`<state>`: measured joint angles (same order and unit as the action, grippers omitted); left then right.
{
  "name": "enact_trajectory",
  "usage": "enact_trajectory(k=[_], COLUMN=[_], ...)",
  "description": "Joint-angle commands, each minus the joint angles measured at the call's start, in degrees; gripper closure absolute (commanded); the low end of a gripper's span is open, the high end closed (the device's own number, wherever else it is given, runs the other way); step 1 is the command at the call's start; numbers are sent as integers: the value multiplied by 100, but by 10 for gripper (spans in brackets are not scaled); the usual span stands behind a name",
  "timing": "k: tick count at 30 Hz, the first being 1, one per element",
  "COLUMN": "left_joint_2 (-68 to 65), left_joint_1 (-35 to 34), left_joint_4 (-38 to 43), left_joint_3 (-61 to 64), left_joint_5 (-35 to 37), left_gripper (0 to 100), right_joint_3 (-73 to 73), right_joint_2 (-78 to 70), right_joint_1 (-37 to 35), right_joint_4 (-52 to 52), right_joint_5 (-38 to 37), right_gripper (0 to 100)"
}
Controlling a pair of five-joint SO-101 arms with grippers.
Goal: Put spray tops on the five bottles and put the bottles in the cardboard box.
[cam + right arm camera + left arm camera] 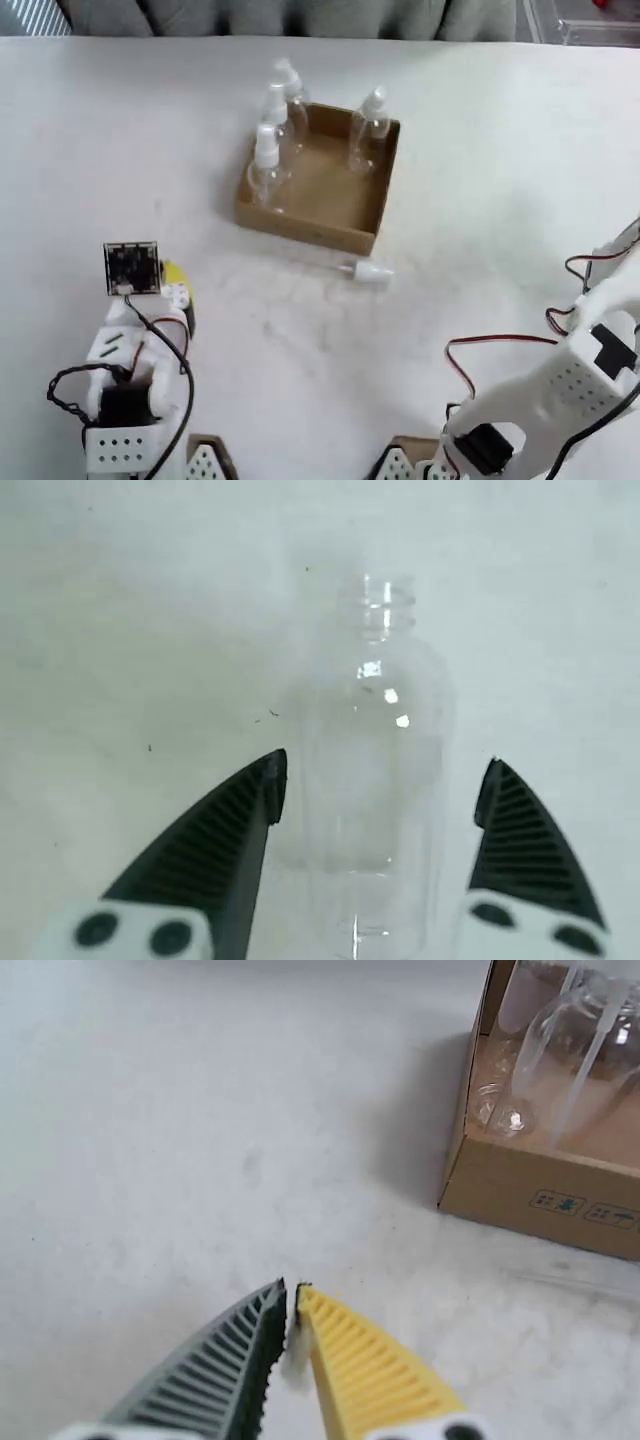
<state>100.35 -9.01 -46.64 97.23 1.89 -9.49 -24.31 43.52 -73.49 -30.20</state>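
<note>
The cardboard box (372,236) stands mid-table with several clear bottles (267,165) upright inside, each with a white spray top. The left wrist view shows the same box (540,1185) and bottles (575,1045). One loose spray top (368,271) lies on the table just in front of the box. An uncapped clear bottle (372,750) lies between the fingers of my right gripper (383,770), which is open around it. My left gripper (291,1288) is shut with nothing in it, low over bare table left of the box; in the high view its yellow finger (176,286) shows.
The right arm (560,400) with red and black cables fills the near right corner. The left arm's body (125,410) sits at the near left. White table surface lies open around the box.
</note>
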Motion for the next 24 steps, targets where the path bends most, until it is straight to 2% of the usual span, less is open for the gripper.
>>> enact_trajectory(k=[1, 7, 18, 20, 24], left_joint_2=[66, 66, 66, 66, 66], left_joint_1=[31, 31, 31, 31, 31], left_joint_4=[-53, -53, -53, -53, -53], left_joint_3=[0, 0, 0, 0, 0], left_joint_5=[-53, -53, -53, -53, -53], left_gripper=[973, 973, 973, 973, 973], right_joint_3=[-79, -97, -97, -97, -167], right_joint_2=[215, -207, -295, -295, -268], right_joint_1=[-101, -101, -163, -163, -171], right_joint_4=[84, 541, 558, 567, 567], right_joint_5=[62, 9, -343, -343, -343], right_gripper=[741, 798, 784, 816, 947])
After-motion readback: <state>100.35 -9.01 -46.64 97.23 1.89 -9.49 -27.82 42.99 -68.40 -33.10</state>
